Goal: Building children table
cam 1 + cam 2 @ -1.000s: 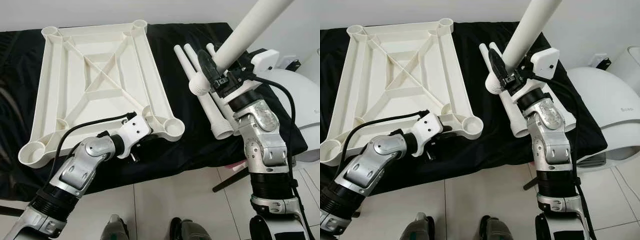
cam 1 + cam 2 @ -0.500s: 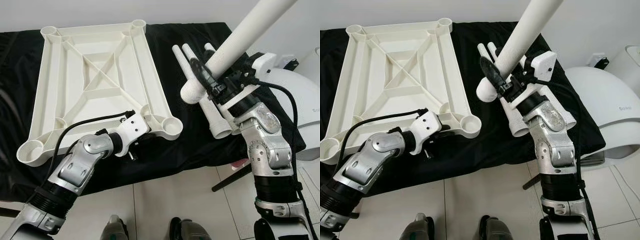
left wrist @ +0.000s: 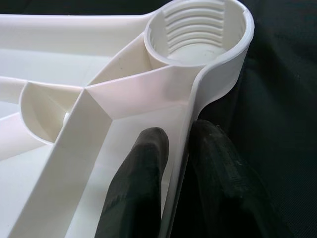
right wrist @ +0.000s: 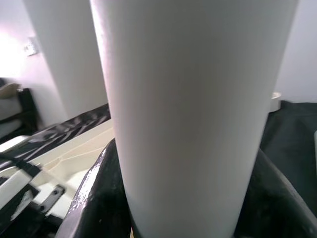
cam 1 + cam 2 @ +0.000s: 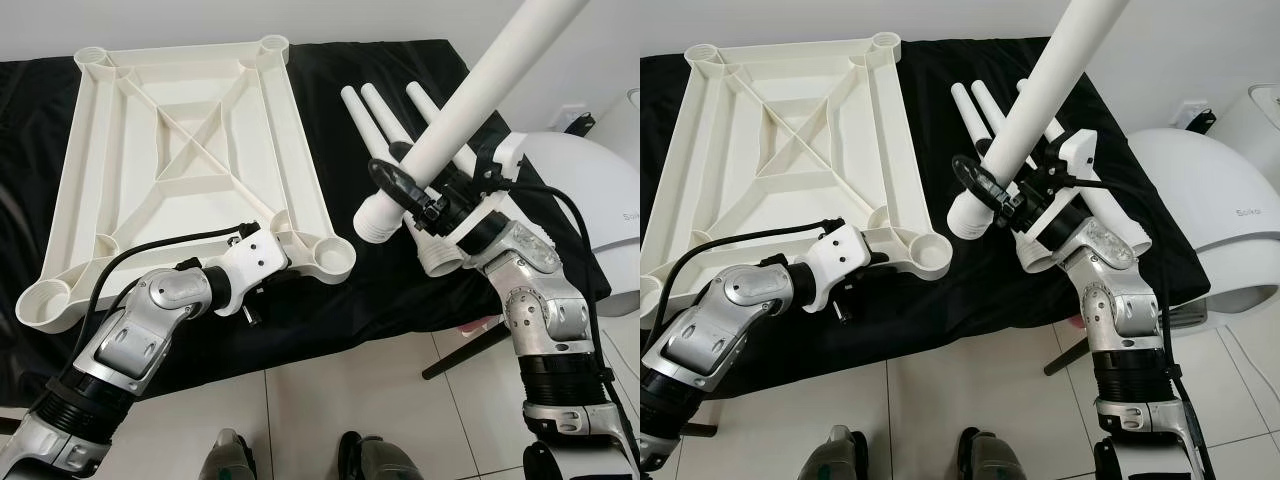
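A white plastic tabletop (image 5: 180, 150) lies upside down on a black cloth, with a threaded socket at each corner. My left gripper (image 3: 176, 148) is shut on the tabletop's rim beside the near right socket (image 5: 333, 258). My right gripper (image 5: 418, 195) is shut on a long white table leg (image 5: 470, 110), held tilted in the air. The leg's lower threaded end (image 5: 372, 222) hangs just right of that socket. Three more white legs (image 5: 385, 115) lie on the cloth behind it.
The black cloth (image 5: 380, 290) ends near my arms, with tiled floor (image 5: 330, 390) below. A white rounded appliance (image 5: 590, 200) stands at the right. A white wall runs behind the cloth.
My right gripper has carried the leg down and left, bringing its lower end closer to the near right socket. The left gripper keeps its hold on the rim.
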You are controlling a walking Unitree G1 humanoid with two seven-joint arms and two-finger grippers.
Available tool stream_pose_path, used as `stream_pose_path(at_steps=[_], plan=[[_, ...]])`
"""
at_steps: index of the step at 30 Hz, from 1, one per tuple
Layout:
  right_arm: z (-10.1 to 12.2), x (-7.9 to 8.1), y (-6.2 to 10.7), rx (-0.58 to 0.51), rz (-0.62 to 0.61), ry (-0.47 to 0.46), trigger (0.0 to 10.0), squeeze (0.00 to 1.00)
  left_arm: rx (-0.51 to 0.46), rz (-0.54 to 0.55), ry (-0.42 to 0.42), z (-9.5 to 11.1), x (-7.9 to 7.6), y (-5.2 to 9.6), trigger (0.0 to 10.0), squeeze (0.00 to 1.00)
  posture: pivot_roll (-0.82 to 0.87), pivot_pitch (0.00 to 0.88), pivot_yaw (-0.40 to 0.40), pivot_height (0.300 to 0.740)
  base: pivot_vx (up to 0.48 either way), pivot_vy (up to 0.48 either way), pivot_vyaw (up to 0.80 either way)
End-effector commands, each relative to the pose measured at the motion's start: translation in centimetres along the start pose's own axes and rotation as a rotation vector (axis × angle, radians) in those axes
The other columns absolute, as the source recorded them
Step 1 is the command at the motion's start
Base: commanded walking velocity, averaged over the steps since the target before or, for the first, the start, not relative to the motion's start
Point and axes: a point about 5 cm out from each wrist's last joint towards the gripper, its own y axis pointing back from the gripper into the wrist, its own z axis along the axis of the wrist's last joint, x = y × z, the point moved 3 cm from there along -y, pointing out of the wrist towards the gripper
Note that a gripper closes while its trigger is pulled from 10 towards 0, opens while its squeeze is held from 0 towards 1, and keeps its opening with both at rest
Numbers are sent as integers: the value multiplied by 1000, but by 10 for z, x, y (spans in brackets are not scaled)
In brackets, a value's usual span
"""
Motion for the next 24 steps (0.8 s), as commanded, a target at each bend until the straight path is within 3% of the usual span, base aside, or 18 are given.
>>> stream_pose_path(at_steps=[1, 24], plan=[[-5, 4, -2, 14, 60, -24, 10000, 0, -23, 14, -53, 13, 0, 3, 10000, 0, 86, 206, -36, 740, 0, 0, 0], [-16, 16, -25, 23, 219, -60, 10000, 0, -46, 3, -49, 23, -9, -1, 10000, 0, 110, 189, -51, 740, 0, 0, 0]])
